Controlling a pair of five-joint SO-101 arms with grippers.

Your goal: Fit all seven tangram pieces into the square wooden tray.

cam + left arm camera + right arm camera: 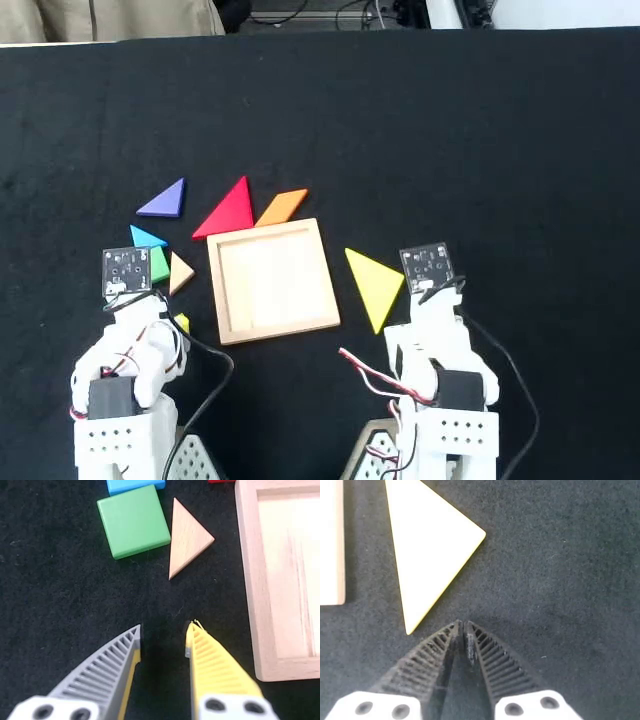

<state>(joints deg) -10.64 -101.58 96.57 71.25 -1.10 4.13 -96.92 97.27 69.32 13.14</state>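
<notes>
Seven tangram pieces lie on the black worktop (pixel 450 150), all outside the square wooden tray (pixel 217 290). At the tray's far rim we find the red triangle (pixel 228 210) and the orange parallelogram (pixel 281 207), with the purple triangle (pixel 165 200) farther left. Left of the tray sit the blue triangle (pixel 146 238), the green square (pixel 133 520) and, just beside it, the plain wood triangle (pixel 187 537). The large yellow triangle (pixel 375 283) lies near the tray's right rim. The left tool (pixel 165 626) is parted, grips nothing and hangs over bare worktop beside the tray's near left corner. The right tool (pixel 463 625) is closed, tips together on nothing, just beside the yellow triangle's near corner.
</notes>
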